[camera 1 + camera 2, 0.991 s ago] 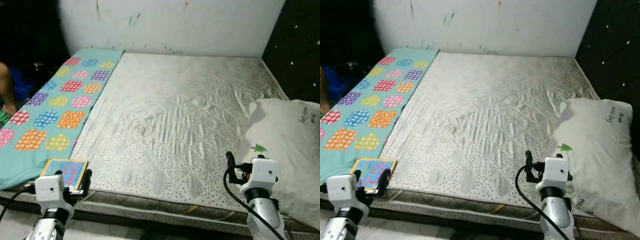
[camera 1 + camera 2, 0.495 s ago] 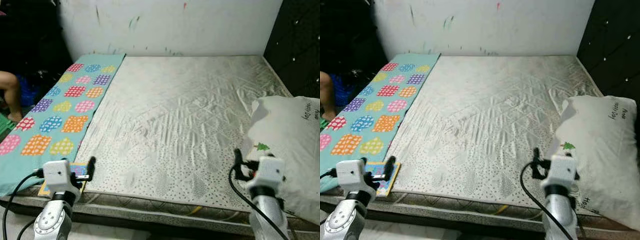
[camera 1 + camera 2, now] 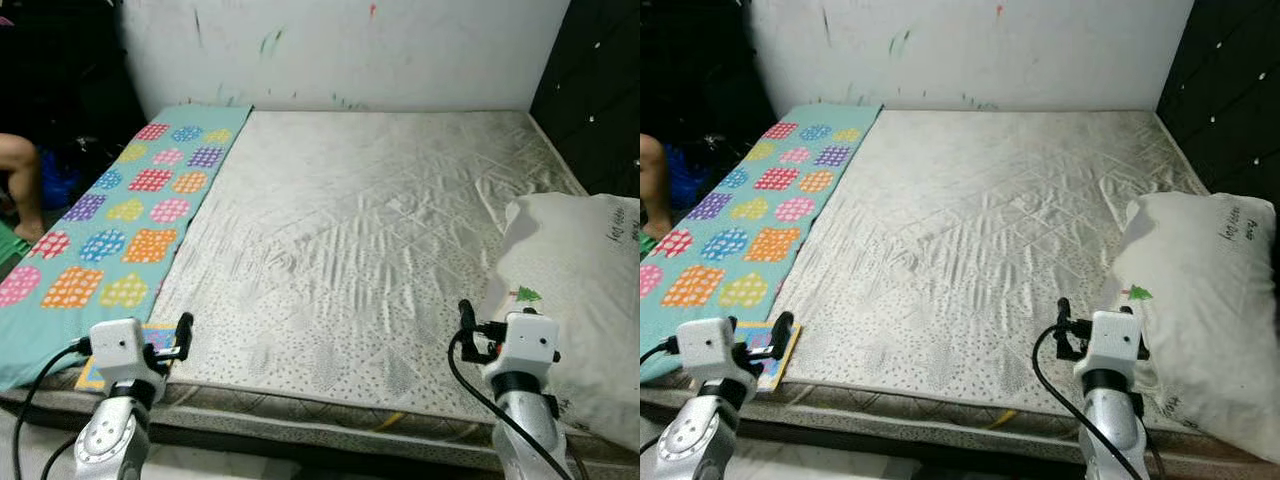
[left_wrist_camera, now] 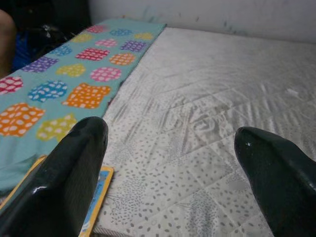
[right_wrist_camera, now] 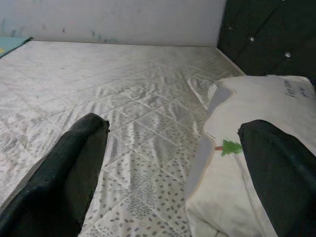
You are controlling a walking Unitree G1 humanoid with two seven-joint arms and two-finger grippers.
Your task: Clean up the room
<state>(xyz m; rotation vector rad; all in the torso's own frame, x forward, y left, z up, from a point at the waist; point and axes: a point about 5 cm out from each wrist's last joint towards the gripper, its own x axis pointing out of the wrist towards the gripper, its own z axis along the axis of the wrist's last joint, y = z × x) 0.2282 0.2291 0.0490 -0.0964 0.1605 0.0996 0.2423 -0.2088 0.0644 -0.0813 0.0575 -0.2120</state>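
step: approaching bed to tidy | left gripper spread wide, empty, just over book at near-left edge | right gripper wide, empty, beside pillow | next: lower left, pinch book

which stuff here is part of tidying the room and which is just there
Part of the job:
- book, at the bed's near corner by the left gripper, open
- pillow, by the right gripper, open
- blanket, along the bed's left side

Just there:
- mattress
- wall
- a person's leg
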